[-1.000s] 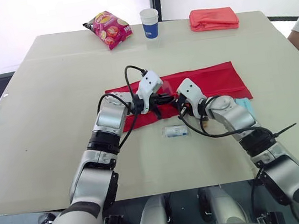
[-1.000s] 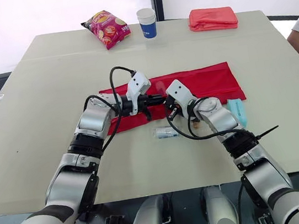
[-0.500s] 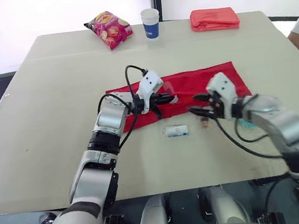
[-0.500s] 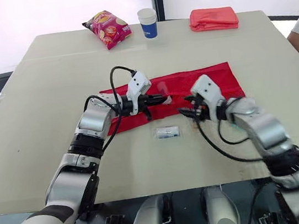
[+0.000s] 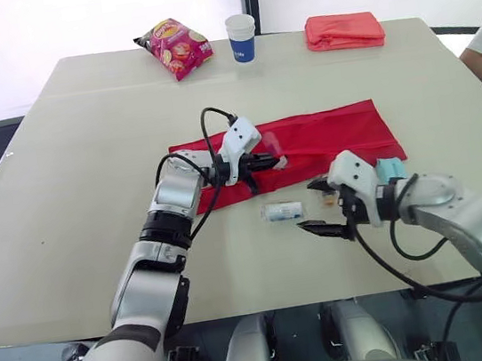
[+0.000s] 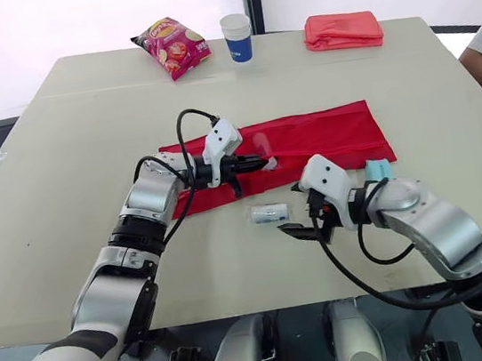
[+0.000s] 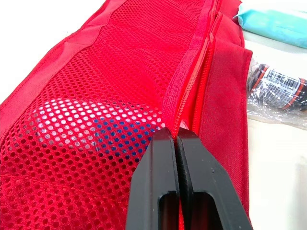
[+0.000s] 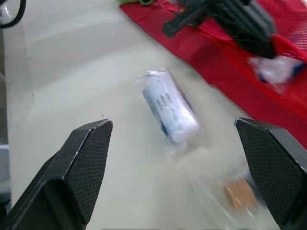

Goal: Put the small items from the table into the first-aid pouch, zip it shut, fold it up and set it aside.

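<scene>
My left jaws are pressed fully together on the first-aid pouch (image 5: 333,132). They pinch the zip edge and mesh near its left half, and in the left wrist view the fingertips (image 7: 163,158) meet with red fabric between them. The pouch lies flat and unfolded across the middle of the worktop (image 5: 69,169), its zip not yet run shut, and a pale item (image 7: 86,124) is already behind the mesh.

My right jaws are spread wide and hold nothing. They hover low in front of the pouch, with the wrapped bandage roll (image 5: 283,211) lying just ahead of their gap. A small tan item (image 5: 329,197) sits close by, and a teal packet (image 5: 389,169) lies at the pouch's right end.

The roll worries me most. It is round and its wrapper looks slick, so if one finger touches before the other it will likely roll away, perhaps towards the near edge. If I close on loose wrapper alone, it could slide out on the way to the pouch. The tan item is near enough to be knocked aside or caught along with it.

My left hold is only a thin pinch of fabric. If I pull too hard, the whole pouch may drag and shift the teal packet. If the pinch slips, the opening falls flat and the roll lands on top.
</scene>
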### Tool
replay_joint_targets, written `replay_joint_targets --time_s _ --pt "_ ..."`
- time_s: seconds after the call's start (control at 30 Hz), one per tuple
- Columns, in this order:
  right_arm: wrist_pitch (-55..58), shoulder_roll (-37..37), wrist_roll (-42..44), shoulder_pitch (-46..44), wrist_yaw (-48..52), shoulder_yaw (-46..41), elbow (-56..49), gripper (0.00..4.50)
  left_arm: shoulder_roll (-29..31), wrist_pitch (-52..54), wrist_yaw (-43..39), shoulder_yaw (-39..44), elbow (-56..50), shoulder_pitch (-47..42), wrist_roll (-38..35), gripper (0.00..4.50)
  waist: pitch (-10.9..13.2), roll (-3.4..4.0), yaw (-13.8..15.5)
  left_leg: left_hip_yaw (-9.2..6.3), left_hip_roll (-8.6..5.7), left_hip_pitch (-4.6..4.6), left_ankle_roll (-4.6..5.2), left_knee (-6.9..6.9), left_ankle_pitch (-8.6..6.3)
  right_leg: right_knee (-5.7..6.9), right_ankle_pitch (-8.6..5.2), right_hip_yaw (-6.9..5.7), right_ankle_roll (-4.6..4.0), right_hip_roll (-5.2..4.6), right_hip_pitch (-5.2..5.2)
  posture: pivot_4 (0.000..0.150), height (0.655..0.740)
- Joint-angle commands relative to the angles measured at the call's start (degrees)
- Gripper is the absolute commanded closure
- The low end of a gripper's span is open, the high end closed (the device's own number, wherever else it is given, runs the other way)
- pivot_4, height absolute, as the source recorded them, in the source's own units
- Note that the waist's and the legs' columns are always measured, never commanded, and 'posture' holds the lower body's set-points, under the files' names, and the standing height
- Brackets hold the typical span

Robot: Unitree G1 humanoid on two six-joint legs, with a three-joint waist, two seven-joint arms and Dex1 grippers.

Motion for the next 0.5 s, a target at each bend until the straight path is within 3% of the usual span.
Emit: replay_joint_targets --time_s 0.03,0.17,0.2,0.27,0.47,0.5 --pt "-3.3 1.7 -2.3 -1.9 0.2 3.2 2.1 0.16 0.6 -0.9 -0.2 0.3 -1.3 -1.2 0.1 4.50 0.0 -0.02 0.0 0.00 0.00 0.00 0.00 0.00 0.00 -0.01 0.03 0.00 0.02 0.00 0.00 0.150 0.7400" --pt "-6.1 3.4 -4.5 -3.0 0.7 5.5 6.0 0.16 0.8 -0.7 -0.2 0.2 -1.9 -0.9 0.1 4.50 0.0 -0.01 -0.1 0.01 0.01 0.02 0.00 0.02 0.00 0.02 0.00 0.00 0.07 0.03 0.00 0.150 0.7400" --pt "-7.0 3.9 -5.1 -3.3 1.0 6.1 7.4 0.38 0.9 -0.6 -0.2 0.2 -2.0 -0.8 0.1 4.50 0.0 -0.01 -0.1 0.03 0.01 0.03 0.00 0.02 0.00 0.02 0.00 0.00 0.06 0.02 0.00 0.150 0.7400" --pt "-8.8 5.0 -6.6 -3.8 0.8 6.9 10.3 0.95 0.9 -0.5 -0.2 0.2 -2.3 -0.6 0.1 4.50 0.0 -0.02 -0.1 0.03 0.00 0.02 0.00 0.02 0.00 0.01 0.00 0.00 0.06 0.01 0.00 0.150 0.7400" --pt "-10.3 5.4 -8.1 -3.7 1.1 6.4 11.5 3.64 1.0 -0.1 -0.1 0.2 -3.1 -0.3 0.0 4.50 0.0 -0.01 -0.1 0.03 0.00 0.02 0.00 0.03 0.00 0.04 0.05 0.00 0.06 0.03 0.00 0.150 0.7400" --pt "-9.5 5.1 -7.5 -3.0 1.0 5.4 10.2 3.89 1.0 -0.1 -0.1 0.2 -3.1 -0.2 -0.1 4.50 0.0 -0.01 -0.1 0.04 0.01 0.02 0.00 0.02 0.00 0.04 0.06 0.00 0.08 0.02 0.00 0.150 0.7400"
